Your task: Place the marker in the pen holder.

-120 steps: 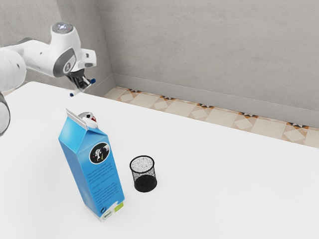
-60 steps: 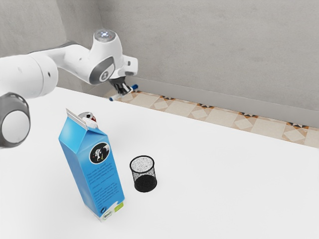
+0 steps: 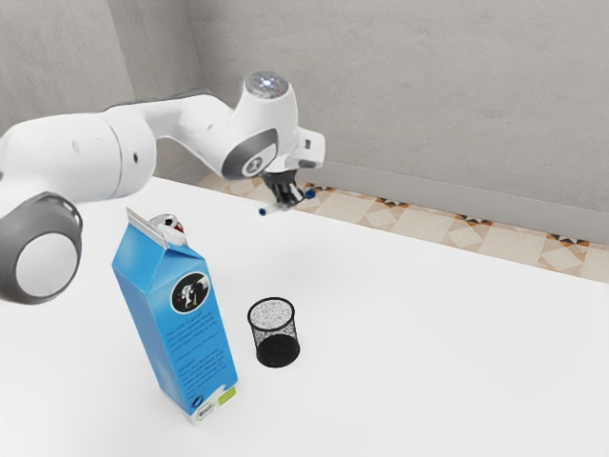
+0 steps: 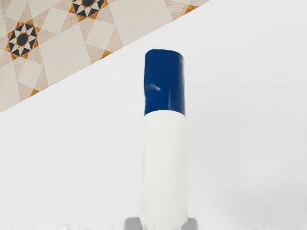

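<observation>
From my screen, the marker (image 4: 164,163) looks like smooth plastic with a glossy cap (image 4: 164,81), the holder (image 3: 276,348) dark metal mesh, the carton (image 3: 171,328) coated paper, the tabletop (image 3: 428,352) smooth, the wall (image 3: 400,105) matt.

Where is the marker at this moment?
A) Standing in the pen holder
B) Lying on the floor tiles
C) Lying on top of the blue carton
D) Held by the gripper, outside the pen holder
D: the gripper is shut on the marker, away from the pen holder.

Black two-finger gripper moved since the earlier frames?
Yes, the gripper shifted toward the exterior view's right, now well past the tall blue carton.
</observation>
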Controlling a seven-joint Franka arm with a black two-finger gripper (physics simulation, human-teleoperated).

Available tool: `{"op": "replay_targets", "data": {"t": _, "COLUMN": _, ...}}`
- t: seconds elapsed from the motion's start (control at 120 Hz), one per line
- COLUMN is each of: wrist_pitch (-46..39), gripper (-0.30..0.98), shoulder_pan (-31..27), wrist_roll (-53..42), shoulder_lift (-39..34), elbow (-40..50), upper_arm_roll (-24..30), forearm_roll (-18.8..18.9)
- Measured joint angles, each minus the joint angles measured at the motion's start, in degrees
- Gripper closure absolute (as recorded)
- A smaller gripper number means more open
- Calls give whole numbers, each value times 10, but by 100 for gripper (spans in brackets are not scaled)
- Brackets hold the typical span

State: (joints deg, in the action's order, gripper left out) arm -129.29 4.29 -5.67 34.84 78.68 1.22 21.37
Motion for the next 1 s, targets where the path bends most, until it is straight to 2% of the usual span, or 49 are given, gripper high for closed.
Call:
{"op": "replay_targets", "data": {"t": 0.217, "wrist_pitch": 37, "gripper": 79, "shoulder_pan": 31, "wrist_roll": 45, "shoulder_lift": -25, "elbow": 51, "upper_arm_roll": -9, "forearm_roll": -19}}
{"op": "replay_targets", "data": {"t": 0.333, "wrist_pitch": 61, "gripper": 79, "shoulder_pan": 45, "wrist_roll": 74, "shoulder_lift": -76, "elbow": 104, "upper_arm_roll": -9, "forearm_roll": -28}}
{"op": "replay_targets", "data": {"t": 0.475, "wrist_pitch": 142, "gripper": 79, "shoulder_pan": 50, "wrist_roll": 114, "shoulder_lift": -128, "elbow": 144, "upper_arm_roll": -13, "forearm_roll": -98}}
{"op": "replay_targets", "data": {"t": 0.608, "wrist_pitch": 246, "gripper": 79, "shoulder_pan": 49, "wrist_roll": 159, "shoulder_lift": -148, "elbow": 147, "upper_arm_roll": -25, "forearm_roll": -189}}
{"op": "replay_targets", "data": {"t": 0.742, "wrist_pitch": 330, "gripper": 79, "shoulder_pan": 49, "wrist_roll": 206, "shoulder_lift": -152, "elbow": 143, "upper_arm_roll": -26, "forearm_roll": -258}}
{"op": "replay_targets", "data": {"t": 1.0, "wrist_pitch": 414, "gripper": 79, "shoulder_pan": 49, "wrist_roll": 287, "shoulder_lift": -165, "elbow": 146, "upper_arm_roll": -26, "forearm_roll": -317}}
